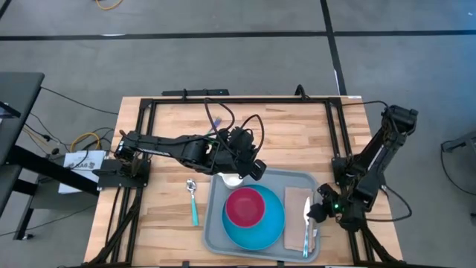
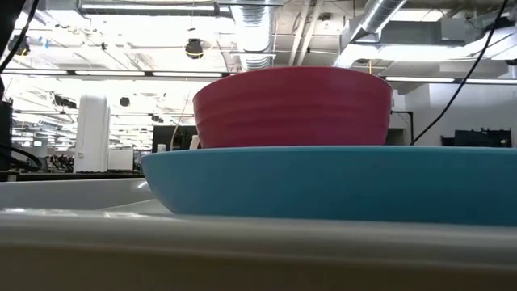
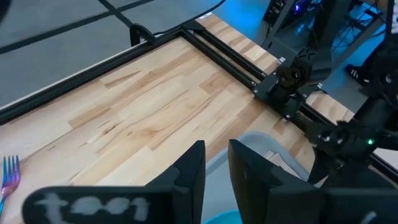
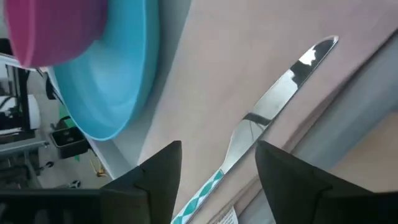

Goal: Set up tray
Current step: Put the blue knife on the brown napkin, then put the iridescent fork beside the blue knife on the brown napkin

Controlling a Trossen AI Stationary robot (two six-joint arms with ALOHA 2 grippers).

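The light-grey tray lies at the table's near edge. On it sit a round blue plate with a pink bowl on top, and a beige napkin with a knife lying on it. My left gripper hovers over the tray's far left corner, its fingers a narrow gap apart with nothing between them. My right gripper is open just above the napkin. Its fingers stand on either side of the knife's teal handle without touching it.
A spoon with a teal handle lies on the wood left of the tray. A fork lies farther toward the table's far side. Black frame rails border the table. Bare wood stretches beyond the tray's far edge.
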